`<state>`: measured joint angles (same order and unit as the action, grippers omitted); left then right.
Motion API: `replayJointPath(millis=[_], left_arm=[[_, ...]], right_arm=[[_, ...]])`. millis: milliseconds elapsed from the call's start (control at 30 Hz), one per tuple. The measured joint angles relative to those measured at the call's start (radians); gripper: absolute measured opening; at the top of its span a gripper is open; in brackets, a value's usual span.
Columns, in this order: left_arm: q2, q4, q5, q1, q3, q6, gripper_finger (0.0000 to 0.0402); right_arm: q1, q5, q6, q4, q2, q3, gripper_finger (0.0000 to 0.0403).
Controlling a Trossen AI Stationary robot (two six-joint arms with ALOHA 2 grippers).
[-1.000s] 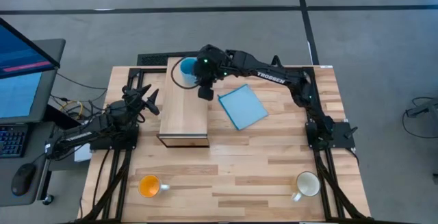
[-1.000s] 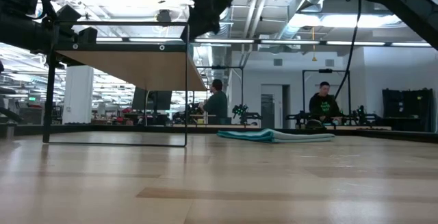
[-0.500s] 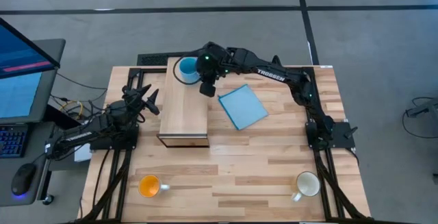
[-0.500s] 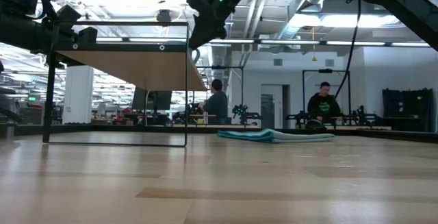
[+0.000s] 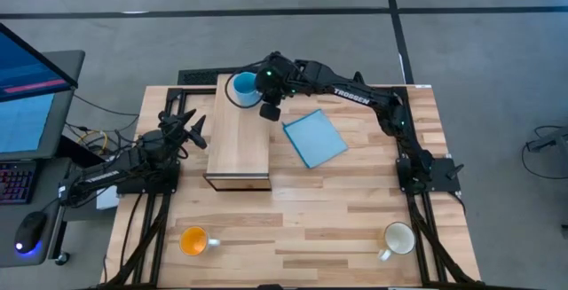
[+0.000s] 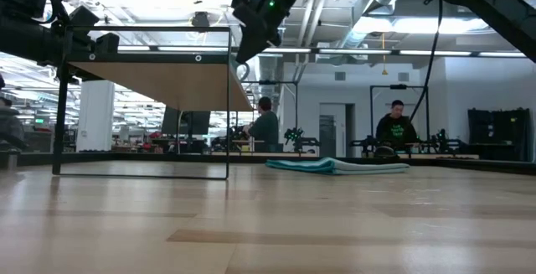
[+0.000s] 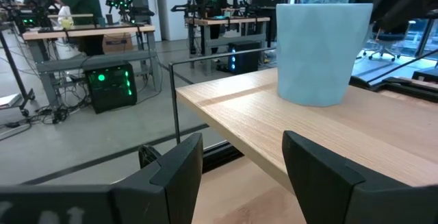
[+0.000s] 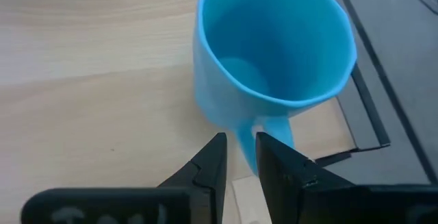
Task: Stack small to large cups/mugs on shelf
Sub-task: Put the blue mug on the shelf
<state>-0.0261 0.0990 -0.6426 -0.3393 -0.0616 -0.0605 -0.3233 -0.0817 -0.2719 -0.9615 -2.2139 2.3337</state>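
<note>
We see the light-blue mug (image 5: pixel 242 90) upright on the shelf (image 5: pixel 238 139), at its far end. Its handle (image 8: pixel 274 129) sits just ahead of the right gripper (image 8: pixel 238 157); the fingers (image 8: pixel 209 162) are nearly closed, a narrow gap between them, gripping nothing. Orange mug (image 5: pixel 194 240) and cream mug (image 5: pixel 398 238) stand off the shelf at the table's (image 5: pixel 337 210) near edge, well apart. Left gripper (image 5: pixel 189 129) is beside the shelf, fingers spread, empty.
</note>
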Motion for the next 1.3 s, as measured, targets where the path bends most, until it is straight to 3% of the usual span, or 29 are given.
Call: replayJointPath(millis=[367, 1300], left_arm=[[0.0, 0.0, 0.0, 0.0, 0.0, 0.0, 0.0195], [0.0, 0.0, 0.0, 0.0, 0.0, -0.014, 0.0195]], right_arm=[[0.0, -0.056, -0.034, 0.005, 0.0, 0.0, 0.0102], [0.0, -0.059, -0.073, 0.028, 0.0, 0.0, 0.0102]])
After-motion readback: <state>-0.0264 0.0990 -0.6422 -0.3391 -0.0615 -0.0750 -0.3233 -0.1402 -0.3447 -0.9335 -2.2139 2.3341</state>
